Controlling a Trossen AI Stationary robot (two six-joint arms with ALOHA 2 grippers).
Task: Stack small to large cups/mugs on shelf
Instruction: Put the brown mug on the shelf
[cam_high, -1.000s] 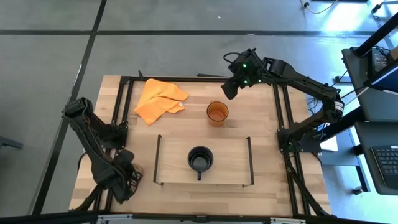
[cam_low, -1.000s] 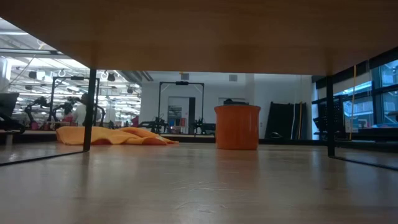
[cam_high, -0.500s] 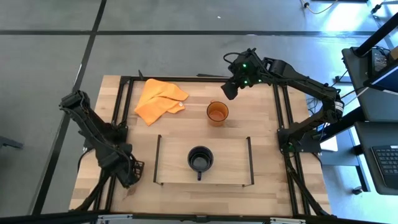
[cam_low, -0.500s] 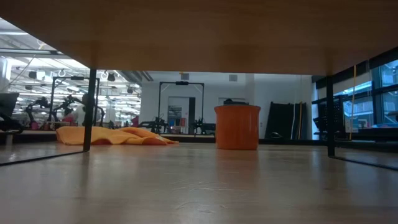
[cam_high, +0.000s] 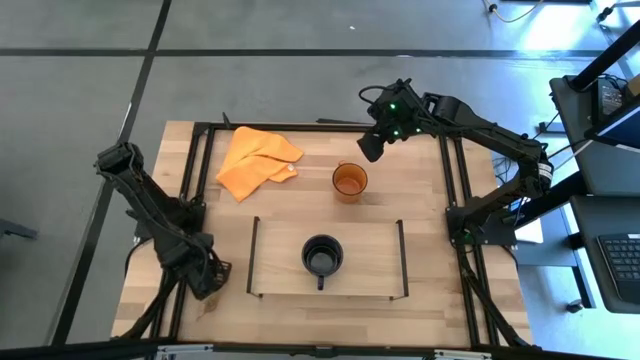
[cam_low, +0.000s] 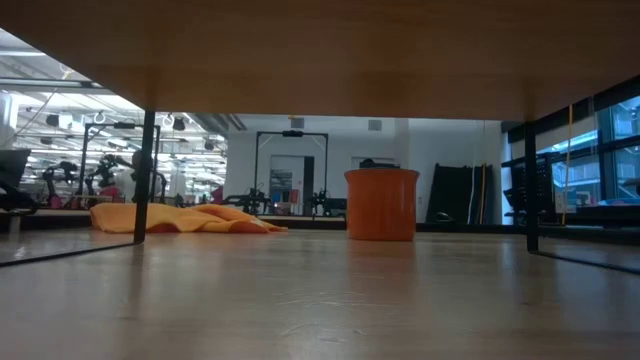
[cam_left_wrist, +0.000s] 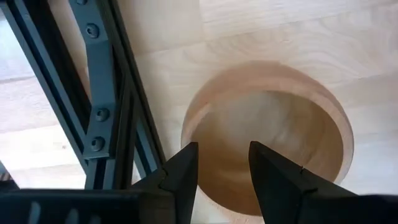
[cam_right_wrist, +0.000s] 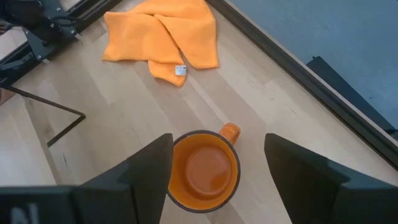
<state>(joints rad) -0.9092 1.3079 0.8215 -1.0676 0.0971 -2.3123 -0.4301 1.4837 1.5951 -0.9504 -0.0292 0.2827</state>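
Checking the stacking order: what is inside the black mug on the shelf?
In the high view, the black mug stands alone on the shelf, its interior dark. No cup rim shows inside, but the bottom cannot be made out. The wooden cup sits under the left gripper.

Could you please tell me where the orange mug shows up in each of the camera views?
High view: orange mug behind the shelf, right of the orange cloth.
Low view: right of centre, upright on the table.
Left wrist view: not in it.
Right wrist view: low centre, between the right hand's fingers.
Shared landmark: the cloth.
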